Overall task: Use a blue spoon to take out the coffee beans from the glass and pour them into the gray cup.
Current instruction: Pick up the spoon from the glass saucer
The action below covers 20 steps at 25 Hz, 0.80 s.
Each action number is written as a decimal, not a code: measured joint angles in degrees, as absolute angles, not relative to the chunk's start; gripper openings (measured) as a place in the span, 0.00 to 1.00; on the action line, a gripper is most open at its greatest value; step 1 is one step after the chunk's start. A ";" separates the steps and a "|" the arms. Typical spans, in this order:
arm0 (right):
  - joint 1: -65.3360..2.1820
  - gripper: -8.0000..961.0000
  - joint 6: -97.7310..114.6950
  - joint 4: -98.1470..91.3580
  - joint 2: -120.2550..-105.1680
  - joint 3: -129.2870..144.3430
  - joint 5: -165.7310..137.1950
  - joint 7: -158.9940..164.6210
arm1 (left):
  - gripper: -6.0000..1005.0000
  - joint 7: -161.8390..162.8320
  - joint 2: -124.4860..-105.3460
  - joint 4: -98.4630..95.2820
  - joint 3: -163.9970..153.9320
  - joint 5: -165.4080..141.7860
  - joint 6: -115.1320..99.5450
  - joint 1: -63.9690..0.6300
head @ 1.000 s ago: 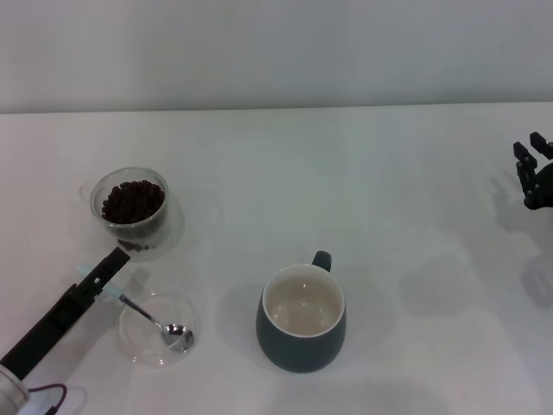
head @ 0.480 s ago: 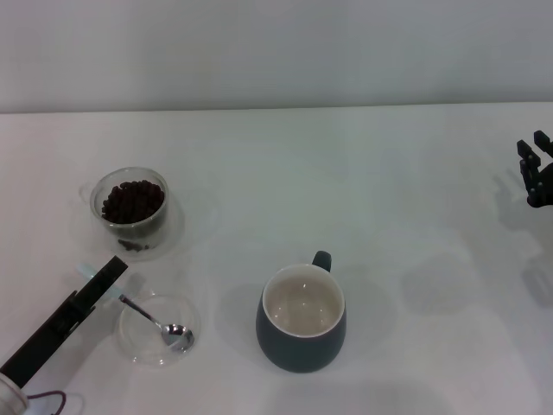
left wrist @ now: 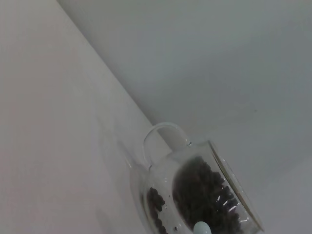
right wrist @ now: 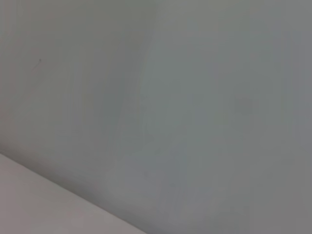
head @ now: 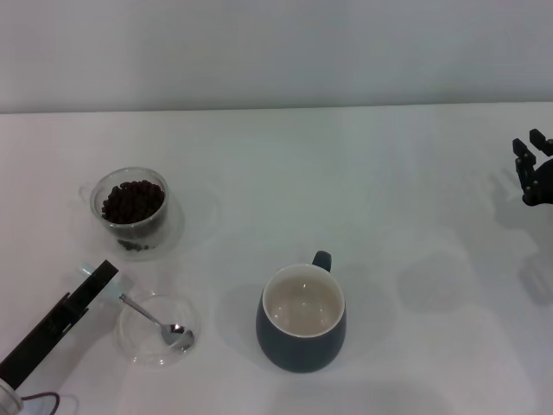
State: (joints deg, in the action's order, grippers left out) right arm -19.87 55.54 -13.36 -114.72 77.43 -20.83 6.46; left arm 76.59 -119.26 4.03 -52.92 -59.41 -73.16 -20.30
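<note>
The glass (head: 132,212) with dark coffee beans (head: 132,200) stands at the left; it also shows in the left wrist view (left wrist: 195,190). The blue spoon (head: 151,316) lies with its metal bowl in a shallow clear saucer (head: 138,341). Its pale blue handle end (head: 86,270) points to the far left. My left gripper (head: 102,277) is right over that handle end; whether it touches is hidden. The gray cup (head: 301,318) stands in the near middle with its cream inside bare. My right gripper (head: 534,169) hangs at the far right edge, open and empty.
The white table (head: 389,216) spreads between the cup and the right gripper. A pale wall rises behind the table's back edge. The right wrist view shows only plain wall and a strip of table.
My left gripper has barely moved and still sits over the spoon's handle end. The spoon, glass, cup and right arm have not moved.
</note>
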 joint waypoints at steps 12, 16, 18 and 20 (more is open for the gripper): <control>-19.40 0.25 55.96 -13.36 -114.97 77.42 -20.83 6.79 | 0.46 77.34 -118.88 1.88 -53.34 -59.88 -73.03 -20.06; -19.37 0.25 56.10 -12.96 -115.04 77.40 -20.83 6.82 | 0.46 77.84 -118.82 1.80 -54.47 -59.95 -72.63 -20.43; -19.47 0.25 56.23 -12.80 -115.05 77.38 -20.83 6.83 | 0.45 78.63 -118.82 1.66 -54.99 -60.00 -71.90 -20.61; -19.51 0.25 56.26 -12.77 -115.05 77.36 -20.83 6.84 | 0.44 79.21 -118.82 1.37 -55.34 -60.09 -71.33 -20.70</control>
State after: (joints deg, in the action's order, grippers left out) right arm -19.51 56.26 -12.77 -115.05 77.36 -20.83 6.84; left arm 79.21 -118.82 1.37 -55.34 -60.09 -71.33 -20.70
